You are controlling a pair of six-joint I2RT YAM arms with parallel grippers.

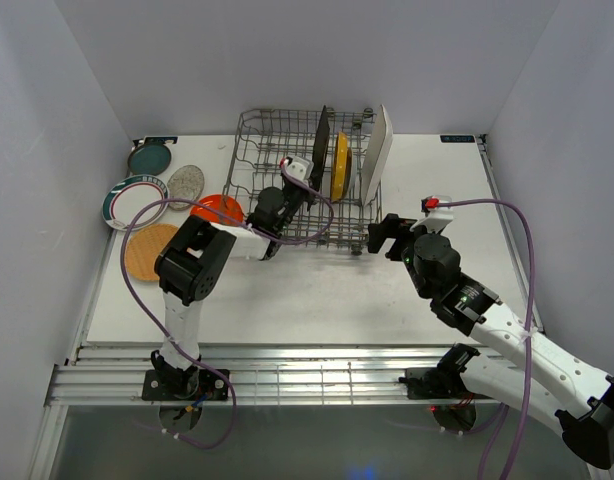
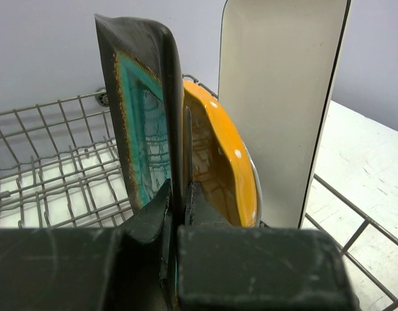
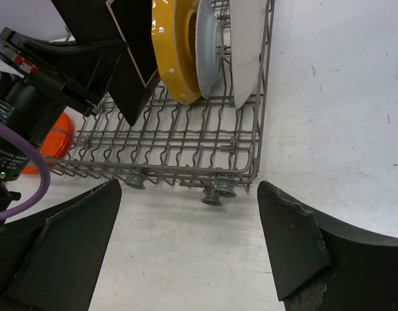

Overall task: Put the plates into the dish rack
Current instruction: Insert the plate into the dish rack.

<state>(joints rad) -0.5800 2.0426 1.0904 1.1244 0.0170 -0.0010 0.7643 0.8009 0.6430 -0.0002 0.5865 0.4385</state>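
Note:
The grey wire dish rack [image 1: 262, 150] stands at the back middle. A dark square plate with a green centre [image 1: 320, 148] stands upright in it. Beside it stand a yellow plate [image 1: 340, 165] and a white rectangular plate [image 1: 377, 155]. My left gripper [image 1: 307, 187] is inside the rack, shut on the square plate's lower edge [image 2: 144, 129], with the fingers [image 2: 153, 214] pinching it. In the right wrist view a pale plate [image 3: 209, 48] stands between the yellow plate [image 3: 176, 52] and the white one [image 3: 247, 45]. My right gripper [image 1: 379, 238] is open and empty at the rack's near right corner [image 3: 251, 175].
On the table left of the rack lie a teal plate [image 1: 149, 158], a speckled grey plate [image 1: 186, 181], a white plate with a teal rim [image 1: 135, 202], an orange plate [image 1: 219, 210] and a wood-tone plate [image 1: 149, 250]. White walls enclose the table.

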